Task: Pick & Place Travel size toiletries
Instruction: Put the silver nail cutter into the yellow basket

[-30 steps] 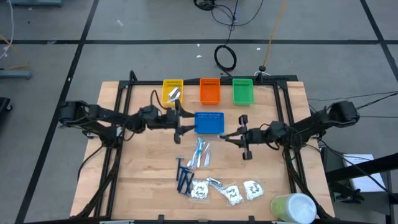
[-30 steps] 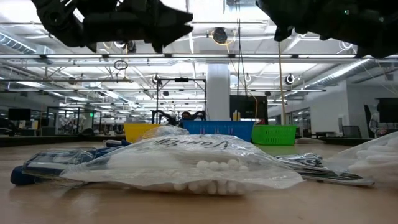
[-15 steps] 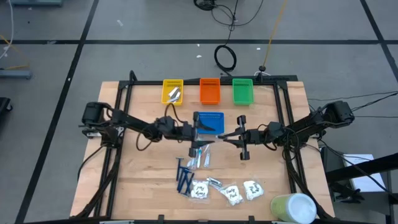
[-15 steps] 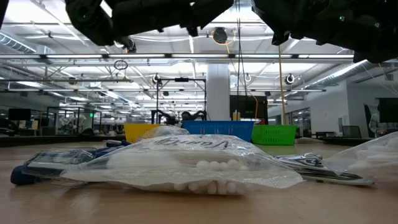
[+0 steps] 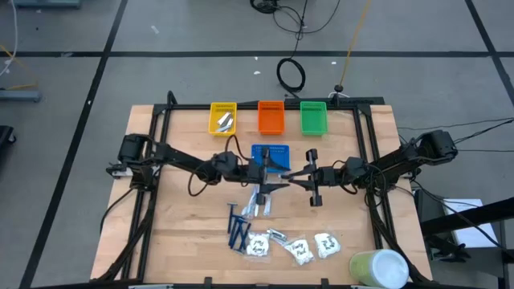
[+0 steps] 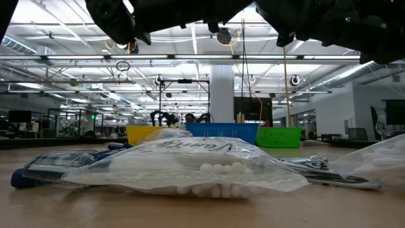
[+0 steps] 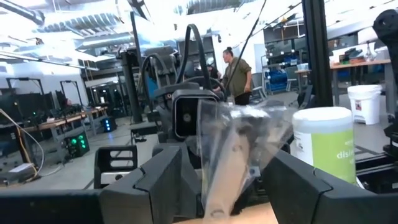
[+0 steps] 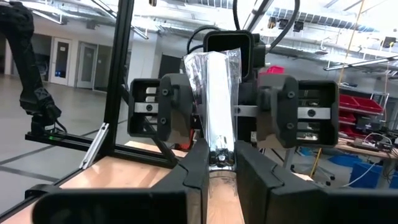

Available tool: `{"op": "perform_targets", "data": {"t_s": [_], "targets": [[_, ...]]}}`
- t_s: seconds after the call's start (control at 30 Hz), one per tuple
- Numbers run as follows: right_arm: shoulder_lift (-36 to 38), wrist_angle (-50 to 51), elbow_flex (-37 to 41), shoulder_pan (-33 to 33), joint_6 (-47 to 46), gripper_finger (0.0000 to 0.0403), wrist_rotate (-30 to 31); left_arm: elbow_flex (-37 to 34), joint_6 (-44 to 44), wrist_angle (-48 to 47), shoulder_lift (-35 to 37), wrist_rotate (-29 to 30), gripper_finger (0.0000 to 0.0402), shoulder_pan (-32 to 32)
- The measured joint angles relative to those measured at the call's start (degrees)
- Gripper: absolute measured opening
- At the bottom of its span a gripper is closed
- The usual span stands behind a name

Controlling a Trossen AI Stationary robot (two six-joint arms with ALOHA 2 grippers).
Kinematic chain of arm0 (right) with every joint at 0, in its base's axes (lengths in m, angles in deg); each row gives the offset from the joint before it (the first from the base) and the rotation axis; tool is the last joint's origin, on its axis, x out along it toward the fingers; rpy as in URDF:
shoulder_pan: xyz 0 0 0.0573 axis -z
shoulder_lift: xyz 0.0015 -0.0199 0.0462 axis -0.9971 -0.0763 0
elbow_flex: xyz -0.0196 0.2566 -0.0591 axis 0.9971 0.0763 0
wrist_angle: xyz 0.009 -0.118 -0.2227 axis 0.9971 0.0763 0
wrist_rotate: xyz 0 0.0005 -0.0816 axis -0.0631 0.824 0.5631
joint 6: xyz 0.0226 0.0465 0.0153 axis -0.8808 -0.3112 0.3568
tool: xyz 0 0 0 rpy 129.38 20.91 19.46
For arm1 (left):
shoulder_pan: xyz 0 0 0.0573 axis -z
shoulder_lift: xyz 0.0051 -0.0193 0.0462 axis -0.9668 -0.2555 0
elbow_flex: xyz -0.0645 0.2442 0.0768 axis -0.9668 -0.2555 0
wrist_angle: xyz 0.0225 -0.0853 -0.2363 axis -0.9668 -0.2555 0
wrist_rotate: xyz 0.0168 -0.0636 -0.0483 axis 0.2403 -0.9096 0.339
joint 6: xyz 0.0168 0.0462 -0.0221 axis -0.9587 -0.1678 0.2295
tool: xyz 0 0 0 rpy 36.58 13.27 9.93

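A small silvery packet (image 8: pixel 216 93) is held in the air in front of the blue tray (image 5: pixel 270 154), with my right gripper (image 8: pixel 221 168) shut on it. My left gripper (image 7: pixel 222 183) faces it from the table's left. It is open, one finger (image 8: pixel 177 115) on each side of the packet (image 7: pixel 233 146), without touching it. More toiletries lie on the table nearer the front: light-blue-and-white sticks (image 5: pixel 259 201), dark blue razors (image 5: pixel 237 229) and white sachets (image 5: pixel 301 250). Silvery packets (image 5: pixel 226 121) lie in the yellow tray (image 5: pixel 215 108). My right gripper pinches the packet's near end (image 8: pixel 219 152) between its two fingers. The fingers reach about level from the table's right. The packet sticks out past the fingertips toward my left gripper, lifted clear of the table.
Orange (image 5: pixel 271 117) and green (image 5: pixel 313 117) trays stand at the back beside the yellow one. A big pale green-and-white cylinder (image 5: pixel 379 269) stands at the front right corner. A black frame (image 5: pixel 161 120) runs around the table. In the left wrist view a person stands far off in the room.
My left gripper has travelled toward the table's right edge, from the left side of the blue tray to my right gripper. Its open fingers now stand on either side of the packet. The packet has stayed where it was.
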Motion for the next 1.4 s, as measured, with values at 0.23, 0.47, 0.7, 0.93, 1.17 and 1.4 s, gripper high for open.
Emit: {"op": "perform_targets", "data": {"t_s": [0.23, 0.47, 0.7, 0.93, 1.17, 1.4], "targets": [[0.00, 0.32, 0.00, 0.00, -0.22, 0.0040, -0.02, 0.31, -0.53, -1.92, 0.01, 0.00, 0.0206, -0.13], [0.00, 0.32, 0.00, -0.02, -0.20, 0.0040, -0.04, 0.31, -1.39, -2.99, 0.01, -0.01, 0.0093, -0.30], [0.07, 0.33, 0.00, -0.02, -2.10, 0.0051, 0.33, 0.29, -1.53, -2.77, 0.06, 0.08, 0.0035, -0.66], [0.84, 7.00, -0.04, -0.07, -4.49, 0.0170, 6.34, 0.25, -1.55, -4.56, 2.91, 0.12, 0.0039, -0.72], [8.39, 25.38, -0.04, -0.09, -5.60, 0.0267, 15.83, 0.27, -4.39, -21.97, 10.66, 9.63, 0.0039, -0.50], [20.32, 45.66, -0.04, -0.07, -10.94, 0.0283, 19.70, 0.27, -4.34, -41.21, 17.43, 22.50, 0.0039, -1.34]]}}
